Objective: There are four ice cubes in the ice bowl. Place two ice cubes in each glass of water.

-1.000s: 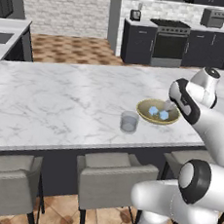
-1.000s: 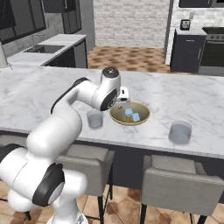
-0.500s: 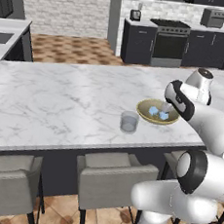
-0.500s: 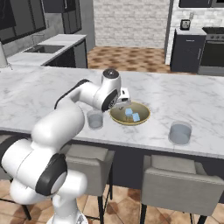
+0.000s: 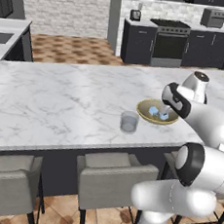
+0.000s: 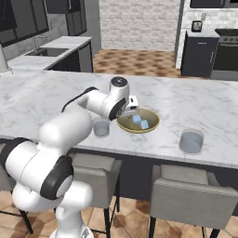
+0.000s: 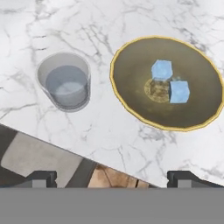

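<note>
The tan-yellow ice bowl (image 7: pixel 131 109) sits on the marble counter with two pale blue ice cubes (image 7: pixel 162 70) (image 7: pixel 179 92) near its middle. One glass of water (image 7: pixel 65 83) stands just beside the bowl, and the other glass (image 6: pixel 191 141) stands further off on the bowl's opposite side. My gripper (image 7: pixel 111 179) hovers above the counter's front edge, between the near glass and the bowl, open with nothing between its fingertips (image 7: pixel 41 177). From the left base view, the gripper (image 5: pixel 165 109) hangs over the bowl (image 5: pixel 144 112), next to the glass (image 5: pixel 129 121). From the right, my arm partly covers that glass (image 6: pixel 101 128).
Grey stools (image 5: pixel 112 170) stand under the counter's front edge (image 7: pixel 65 151). A sink (image 6: pixel 49 52) is set in the far counter at the left, and a stove (image 5: pixel 169 41) stands against the back wall. Bare marble stretches left of the glass.
The hand has shifted slightly toward the bowl and the arm's elbow has swung. The jaws stay open, and the bowl, cubes and glasses have not moved.
</note>
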